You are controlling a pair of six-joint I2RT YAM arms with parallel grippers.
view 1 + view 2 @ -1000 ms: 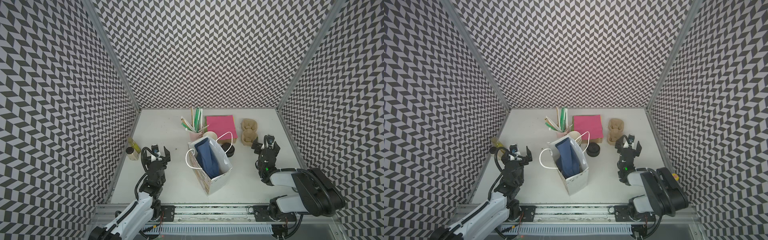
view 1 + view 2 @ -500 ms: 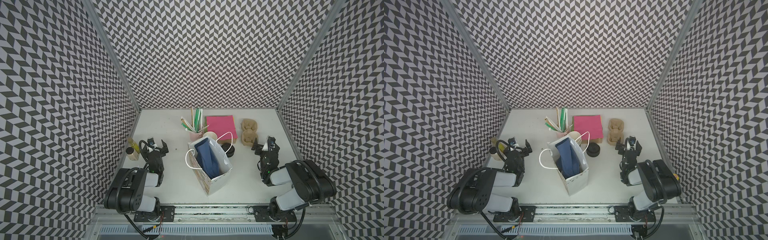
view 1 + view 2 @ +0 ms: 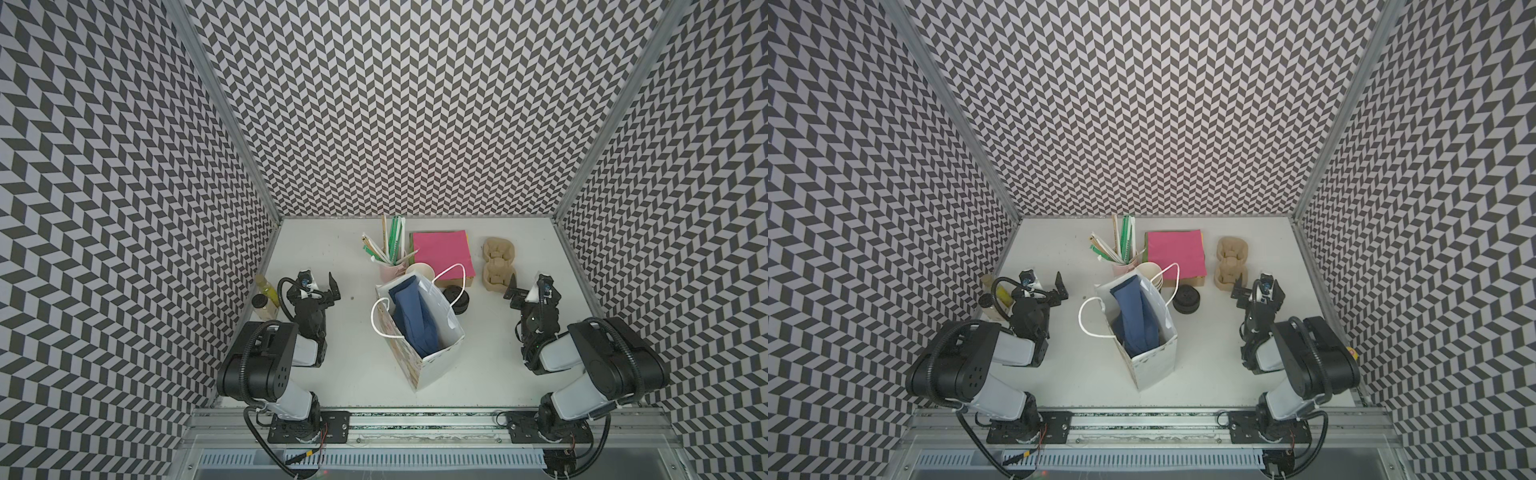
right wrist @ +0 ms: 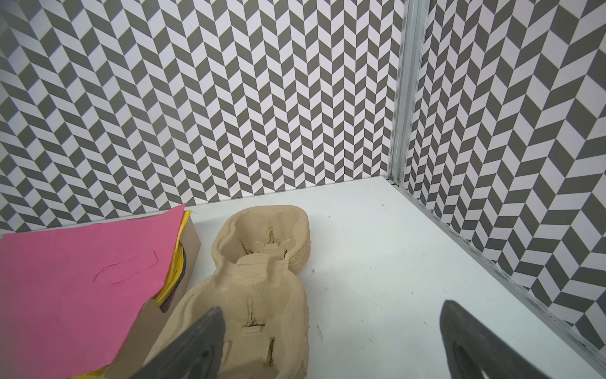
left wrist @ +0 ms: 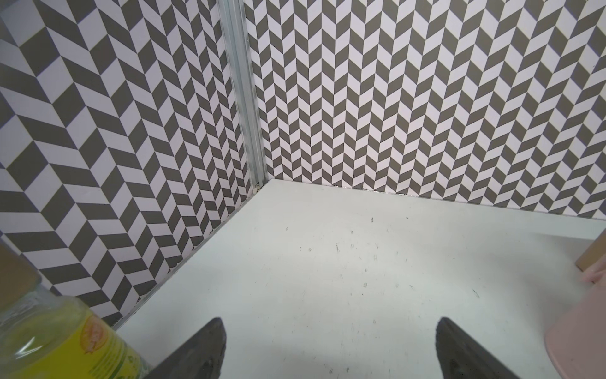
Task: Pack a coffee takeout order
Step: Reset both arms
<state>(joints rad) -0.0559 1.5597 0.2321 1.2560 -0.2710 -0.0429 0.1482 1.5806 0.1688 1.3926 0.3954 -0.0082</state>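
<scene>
The right claw [image 4: 333,308] stands wide open and holds nothing, low over the tabletop [image 4: 377,262] to the right of the white paper bag [image 3: 440,361]. The tan pulp two-cup carrier [image 4: 262,295] lies just ahead of it, toward its bag-ward finger [image 4: 203,341]. That finger overlaps the carrier's near end in the right wrist view, but whether they touch cannot be told. The black-lidded dark cup [image 3: 456,300] stands just beside the bag, between it and the right claw. The navy-blue napkin [image 3: 411,320] sits inside the bag. The left claw [image 5: 329,325], wide open and empty, is left of the bag.
</scene>
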